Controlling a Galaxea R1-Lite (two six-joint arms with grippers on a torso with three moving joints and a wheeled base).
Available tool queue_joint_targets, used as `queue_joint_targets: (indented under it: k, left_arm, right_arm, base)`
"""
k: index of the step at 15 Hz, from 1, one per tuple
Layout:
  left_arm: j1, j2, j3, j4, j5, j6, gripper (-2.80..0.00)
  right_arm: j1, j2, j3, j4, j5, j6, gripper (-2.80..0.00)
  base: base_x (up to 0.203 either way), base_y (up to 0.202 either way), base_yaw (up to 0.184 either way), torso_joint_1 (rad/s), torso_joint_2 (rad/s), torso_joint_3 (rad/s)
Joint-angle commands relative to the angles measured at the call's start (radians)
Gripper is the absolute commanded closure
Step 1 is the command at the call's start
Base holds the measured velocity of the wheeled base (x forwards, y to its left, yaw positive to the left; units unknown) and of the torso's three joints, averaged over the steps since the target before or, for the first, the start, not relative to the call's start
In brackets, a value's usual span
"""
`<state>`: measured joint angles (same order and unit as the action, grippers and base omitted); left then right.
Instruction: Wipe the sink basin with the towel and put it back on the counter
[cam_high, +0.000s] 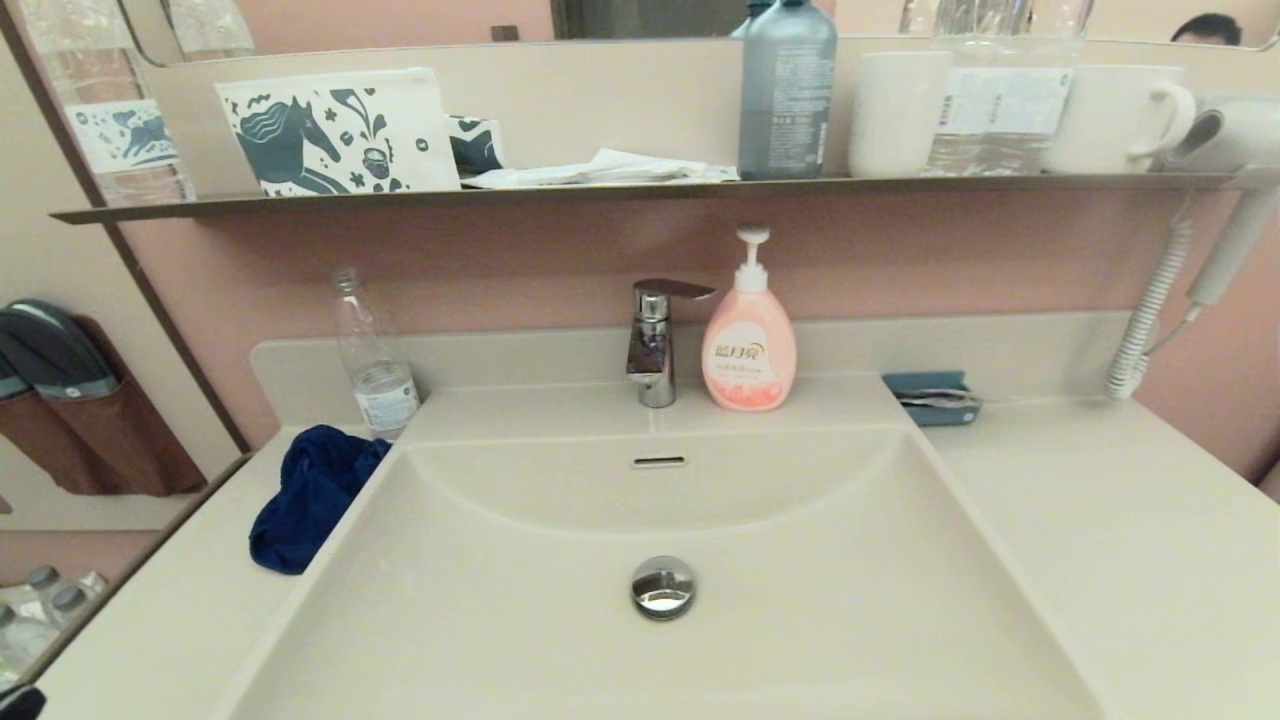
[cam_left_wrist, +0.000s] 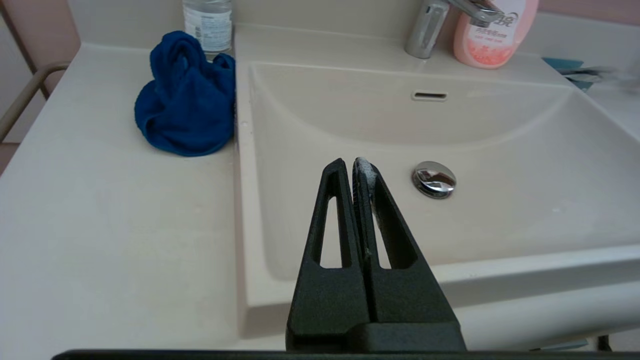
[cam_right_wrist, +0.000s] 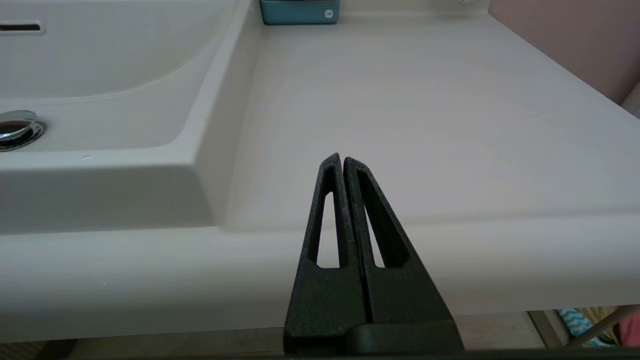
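Observation:
A crumpled dark blue towel (cam_high: 312, 495) (cam_left_wrist: 187, 102) lies on the cream counter (cam_high: 170, 620) (cam_left_wrist: 115, 210) at the left rim of the sink basin (cam_high: 820, 600) (cam_left_wrist: 500, 165). The basin has a chrome drain plug (cam_high: 662, 586) (cam_left_wrist: 434, 179) and a slot overflow (cam_high: 659, 461). My left gripper (cam_left_wrist: 350, 162) is shut and empty, held back near the basin's front left part, well short of the towel. My right gripper (cam_right_wrist: 341, 159) is shut and empty over the counter's (cam_right_wrist: 425, 110) front edge, right of the basin. Only a bit of my left gripper shows in the head view.
A chrome faucet (cam_high: 655, 340), a pink soap pump bottle (cam_high: 749, 340) and a clear plastic bottle (cam_high: 375, 365) stand behind the basin. A small teal tray (cam_high: 932, 398) (cam_right_wrist: 300, 11) sits at the back right. A dark-edged shelf (cam_high: 640, 188) above carries cups and bottles.

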<state>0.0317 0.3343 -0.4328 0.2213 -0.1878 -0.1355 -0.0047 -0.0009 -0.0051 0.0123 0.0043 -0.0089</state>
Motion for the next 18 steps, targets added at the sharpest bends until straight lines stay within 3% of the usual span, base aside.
queue_joint_targets:
  k: [1, 11, 15, 18]
  left_arm:
    - [0.001, -0.031, 0.021, 0.001, -0.002, -0.001, 0.00]
    - [-0.015, -0.215, 0.145, -0.015, -0.009, 0.007, 0.00]
    - [-0.027, -0.284, 0.201, -0.056, -0.016, 0.088, 0.00]
    - [-0.029, -0.287, 0.256, -0.074, -0.034, 0.182, 0.00]
  right_arm:
    - [0.000, 0.001, 0.000, 0.000, 0.000, 0.000, 0.00]
    - [0.000, 0.001, 0.001, 0.000, 0.000, 0.000, 0.00]
    - [0.000, 0.001, 0.000, 0.000, 0.000, 0.000, 0.00]
    - [-0.001, 0.001, 0.001, 0.000, 0.000, 0.000, 0.00]
  base:
    - [0.000, 0.000, 0.000, 0.000, 0.00, 0.000]
    - [0.000, 0.000, 0.000, 0.000, 0.00, 0.000]
    - [0.000, 0.000, 0.000, 0.000, 0.00, 0.000]
    - [0.000, 0.000, 0.000, 0.000, 0.00, 0.000]
